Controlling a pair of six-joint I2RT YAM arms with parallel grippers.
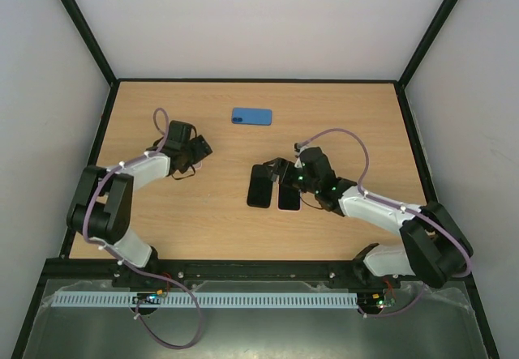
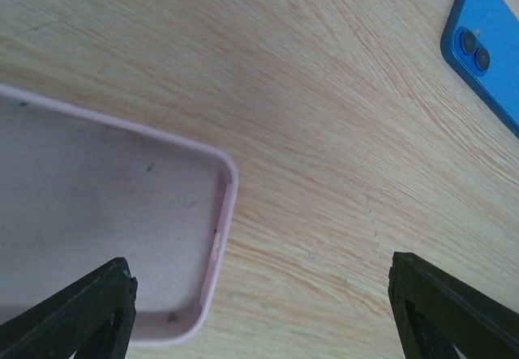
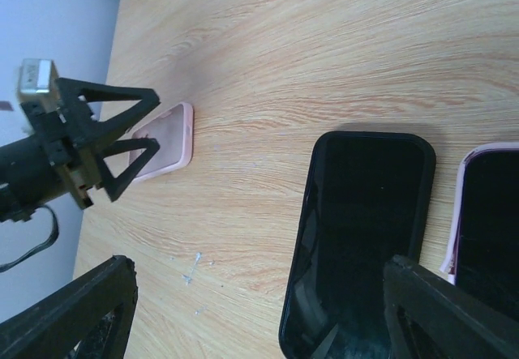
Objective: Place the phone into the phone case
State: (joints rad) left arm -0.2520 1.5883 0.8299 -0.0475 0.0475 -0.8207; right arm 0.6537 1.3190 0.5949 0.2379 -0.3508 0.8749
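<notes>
Left gripper (image 2: pixel 259 267): spread above pink case (image 2: pixel 105 205)
Right gripper (image 3: pixel 259 267): we see it spread
Blue phone (image 1: pixel 251 116): long axis left-right, lenses up

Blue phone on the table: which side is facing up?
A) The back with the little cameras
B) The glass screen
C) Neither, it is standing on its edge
A. In the left wrist view, the blue phone lies flat on the table with its two round camera lenses facing up, so its back is on top.
</notes>
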